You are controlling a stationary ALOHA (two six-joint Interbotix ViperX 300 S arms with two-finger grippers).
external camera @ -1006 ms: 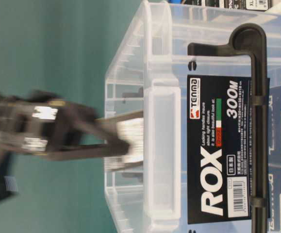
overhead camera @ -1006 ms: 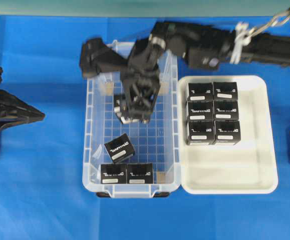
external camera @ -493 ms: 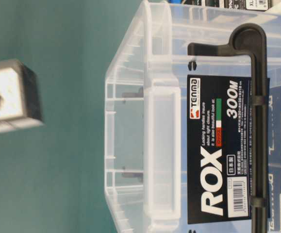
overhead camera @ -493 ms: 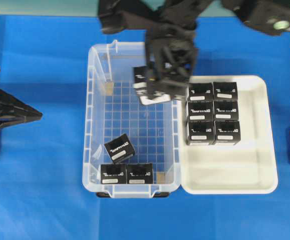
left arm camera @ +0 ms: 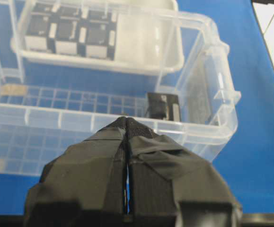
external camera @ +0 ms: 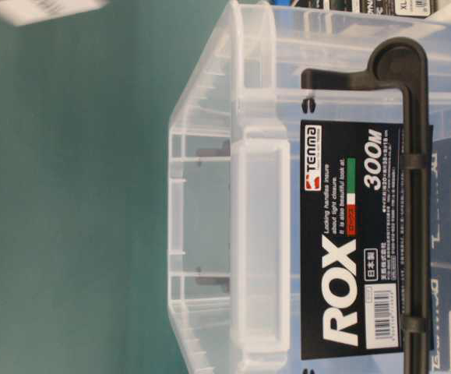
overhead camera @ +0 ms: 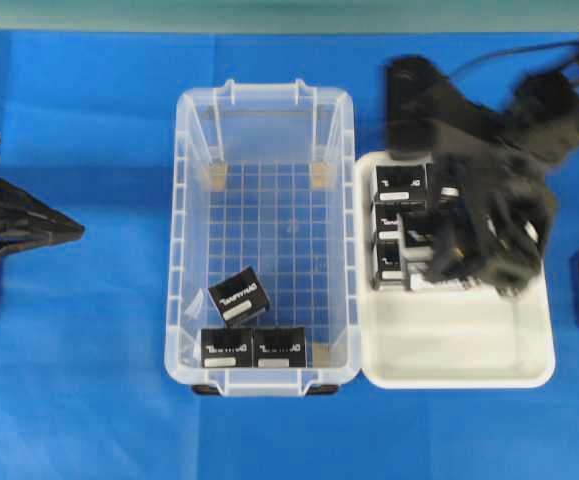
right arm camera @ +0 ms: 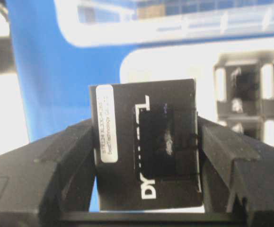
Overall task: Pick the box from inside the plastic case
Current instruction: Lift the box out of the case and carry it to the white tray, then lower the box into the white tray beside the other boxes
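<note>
From above, the right claw (overhead camera: 479,250) was only a dark blur over the white tray (overhead camera: 459,365). Its own camera showed more: both jaws pressed on the sides of the box (right arm camera: 146,146), held in the air above the tray. The plastic case (overhead camera: 184,200) kept three boxes (overhead camera: 239,297). The left claw (left arm camera: 127,137) stayed outside it, jaws together, holding nothing.

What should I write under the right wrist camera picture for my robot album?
The right gripper squeezes a small black box between its fingers, hanging above the white tray of boxes.
</note>
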